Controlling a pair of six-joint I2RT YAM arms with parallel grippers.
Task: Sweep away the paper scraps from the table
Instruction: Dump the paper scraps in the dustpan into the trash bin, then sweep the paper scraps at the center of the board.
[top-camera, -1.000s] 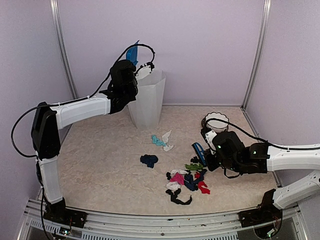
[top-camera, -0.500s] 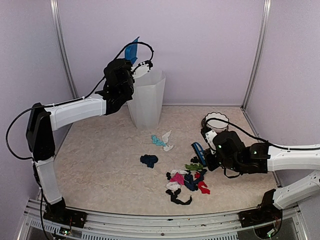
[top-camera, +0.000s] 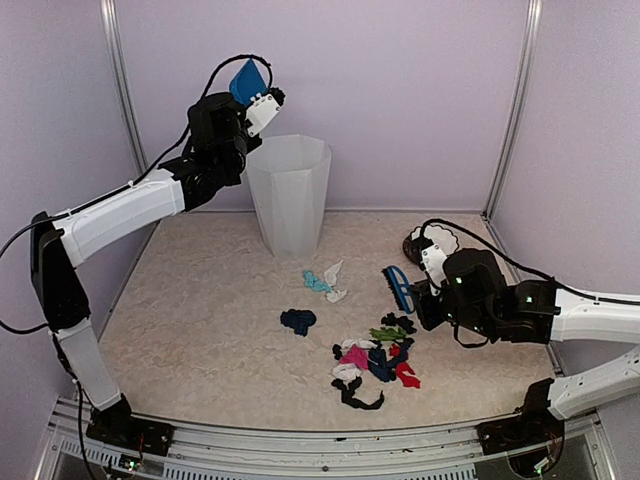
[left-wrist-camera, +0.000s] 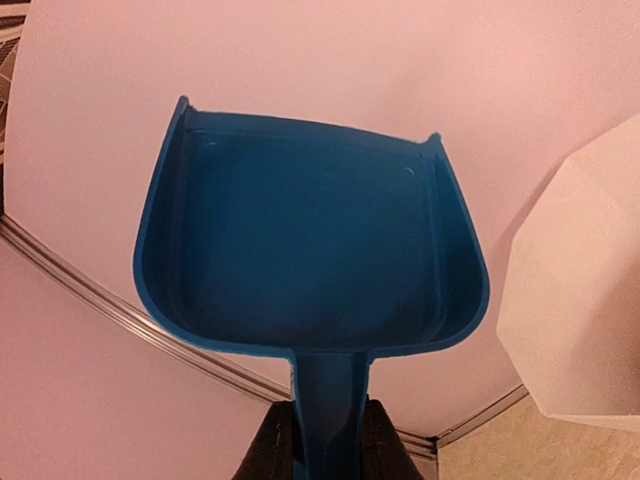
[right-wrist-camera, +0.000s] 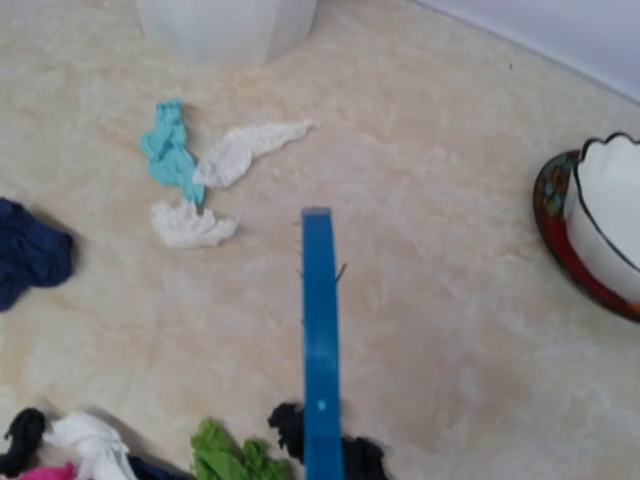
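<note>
left claw (left-wrist-camera: 328, 445) pinches empty dustpan (left-wrist-camera: 310, 250) by handle, 10 o'clock of bin (top-camera: 288, 195), clear of rim | right claw (top-camera: 413, 293) pinches brush (right-wrist-camera: 320, 350), 1 o'clock of paper scraps (top-camera: 372, 360), seemingly poised to gather them

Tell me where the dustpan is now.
Top view, back left: the blue dustpan is held aloft in the left gripper, left of the white bin.

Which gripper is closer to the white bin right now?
Left. The left gripper, holding the blue dustpan, is up beside the white bin at its rim, on its left. The right gripper, holding the brush, sits low by the paper scraps, far off to the bin's right.
</note>
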